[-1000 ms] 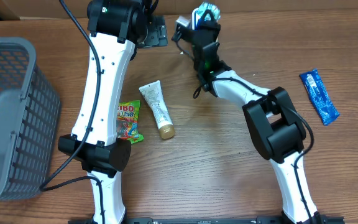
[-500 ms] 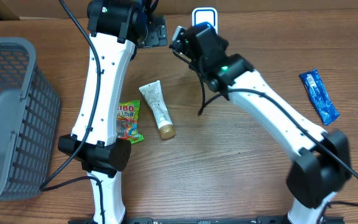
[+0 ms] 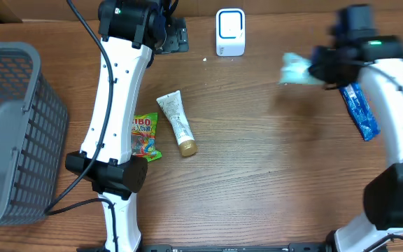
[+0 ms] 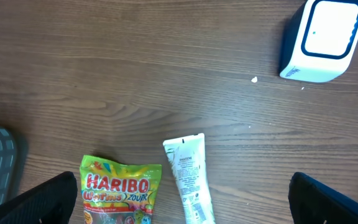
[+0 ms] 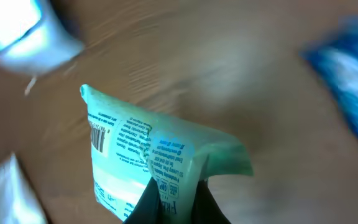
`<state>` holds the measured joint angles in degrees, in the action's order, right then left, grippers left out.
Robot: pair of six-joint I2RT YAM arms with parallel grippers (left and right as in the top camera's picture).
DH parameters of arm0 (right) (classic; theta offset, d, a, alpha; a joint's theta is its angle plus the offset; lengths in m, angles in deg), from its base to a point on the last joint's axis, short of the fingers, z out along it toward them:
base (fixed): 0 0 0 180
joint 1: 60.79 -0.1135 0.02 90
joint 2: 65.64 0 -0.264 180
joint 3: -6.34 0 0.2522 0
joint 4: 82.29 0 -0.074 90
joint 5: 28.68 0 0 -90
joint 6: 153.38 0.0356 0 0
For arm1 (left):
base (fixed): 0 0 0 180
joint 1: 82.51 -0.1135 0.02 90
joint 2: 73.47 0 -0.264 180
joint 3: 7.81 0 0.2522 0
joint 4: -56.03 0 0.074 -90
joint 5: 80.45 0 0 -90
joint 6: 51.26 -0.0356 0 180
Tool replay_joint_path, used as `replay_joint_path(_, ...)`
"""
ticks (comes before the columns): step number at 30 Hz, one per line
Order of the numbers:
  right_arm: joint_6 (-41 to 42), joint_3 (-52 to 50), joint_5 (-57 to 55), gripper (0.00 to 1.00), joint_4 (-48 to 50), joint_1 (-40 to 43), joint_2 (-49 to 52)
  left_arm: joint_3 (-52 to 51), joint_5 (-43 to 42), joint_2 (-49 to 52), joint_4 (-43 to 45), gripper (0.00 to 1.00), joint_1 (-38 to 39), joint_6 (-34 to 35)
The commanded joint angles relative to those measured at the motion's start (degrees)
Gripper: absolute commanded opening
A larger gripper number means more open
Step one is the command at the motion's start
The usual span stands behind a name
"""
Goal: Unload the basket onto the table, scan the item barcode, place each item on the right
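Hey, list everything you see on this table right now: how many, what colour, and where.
basket: one, grey, left edge of the table
scanner: one, white with blue trim, far middle of the table
tube: one, white with a gold cap, lying right of the candy bag
candy bag: one, green and yellow, lying by the left arm
blue packet: one, blue, flat at the right side
green packet: one, pale green and white, barcode showing, held in the air
table: one, brown wood
left end effector: one, black, open, left of the scanner
right end effector: one, black, shut on the green packet, right side
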<state>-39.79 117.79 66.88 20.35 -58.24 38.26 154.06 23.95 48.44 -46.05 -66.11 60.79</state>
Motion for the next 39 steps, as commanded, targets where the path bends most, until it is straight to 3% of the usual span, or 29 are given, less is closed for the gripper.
replay_joint_path(1,19.2,-1.9,-1.6,0.04,-0.8,9.3,-2.1,0.2,0.6,-0.2,0.1,1.0,0.1,-0.7)
replay_joint_path(4,26.0,-8.4,-1.8,0.04,4.5,18.0,-1.9,0.2,0.6,-0.2,0.1,1.0,0.1,-0.7)
replay_joint_path(8,26.1,-16.3,-2.1,0.04,14.7,24.1,-1.9,0.2,0.6,-0.2,0.1,1.0,0.1,-0.7)
replay_joint_path(13,26.1,-17.5,-2.0,0.17,17.3,25.7,-1.9,0.2,0.6,-0.2,0.1,1.0,0.1,-0.7)
replay_joint_path(14,25.5,-17.4,-1.0,0.4,17.2,25.6,-1.9,0.2,0.6,-0.2,0.1,1.0,0.1,-0.7)
replay_joint_path(15,25.1,-17.4,-0.4,0.52,17.2,25.6,-1.9,0.2,0.6,-0.2,0.1,1.0,0.1,-0.7)
replay_joint_path(16,22.7,-17.2,1.4,0.78,17.2,25.5,-1.9,0.2,0.6,-0.2,0.1,1.0,0.1,-0.7)
replay_joint_path(17,21.4,-17.0,2.4,0.96,16.9,25.5,-1.9,0.2,0.6,-0.2,0.1,1.0,0.1,-0.7)
replay_joint_path(18,21.3,-16.8,2.6,1.0,16.3,25.6,-2.0,0.2,0.6,-0.2,0.1,1.0,0.1,-0.7)
replay_joint_path(22,18.3,-14.3,3.3,1.0,11.8,25.5,-4.0,0.2,-0.1,-0.2,0.2,1.0,0.1,-0.7)
replay_joint_path(29,4.6,-10.5,20.0,0.96,12.1,21.4,-10.2,0.3,-0.5,-1.6,-0.8,1.0,-2.7,-0.9)
replay_joint_path(39,0.1,-10.5,19.3,0.89,17.9,-6.1,-10.0,0.3,-2.4,-7.0,-8.0,1.0,-19.1,-0.9)
